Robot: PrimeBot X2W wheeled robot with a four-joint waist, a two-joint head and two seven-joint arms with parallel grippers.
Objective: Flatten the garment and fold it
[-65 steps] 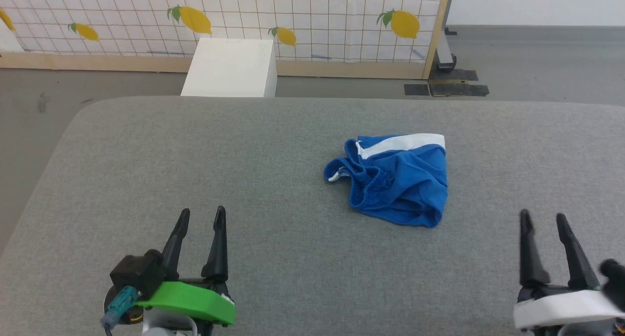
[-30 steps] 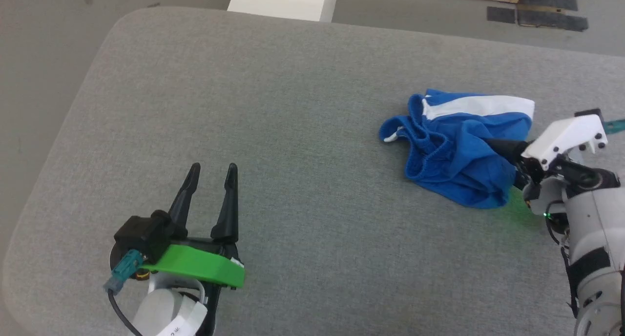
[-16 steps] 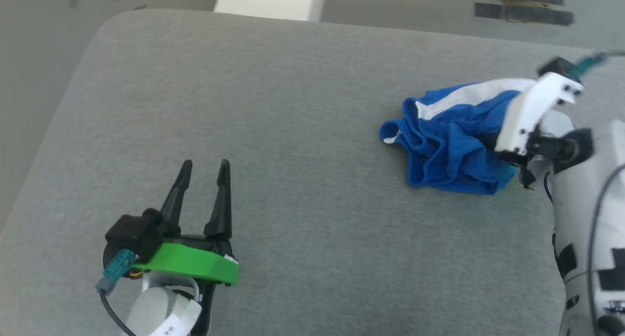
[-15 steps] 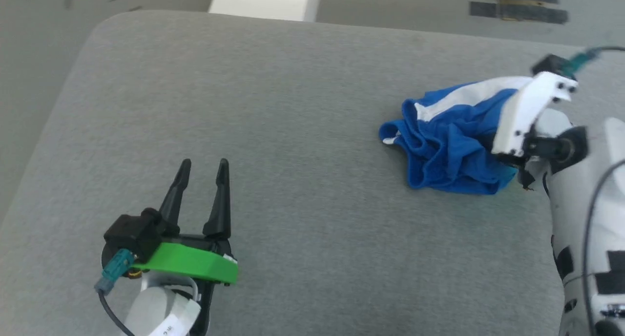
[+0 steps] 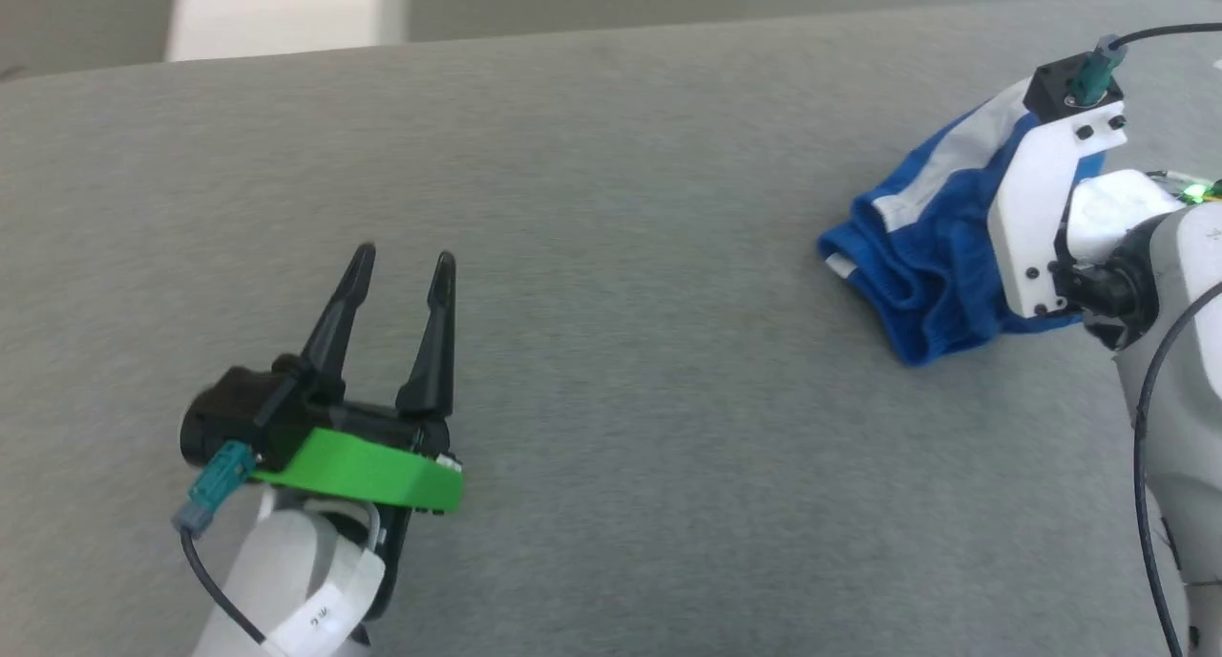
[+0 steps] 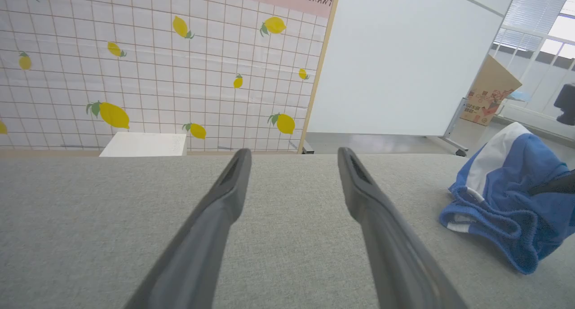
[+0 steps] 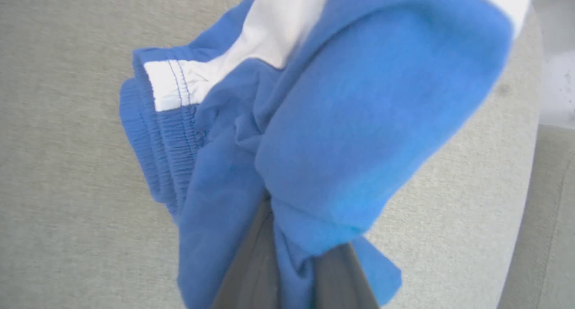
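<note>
We are seeing the left gripper [image 5: 406,254] showing 2 long, tapering black fingers [image 5: 434,332] on a black block [image 5: 243,413], a bright green bracket [image 5: 368,471] sitting under it, and a teal plug [image 5: 212,493] trailing a black cable [image 5: 196,571] along a pale forearm [image 5: 277,581] with a printed white band [image 5: 325,619]. At the right, a white bracket [image 5: 1031,208] is carrying dark screws, a black box [image 5: 1055,92] and a second teal plug [image 5: 1093,70] with another cable [image 5: 1160,30].
</note>
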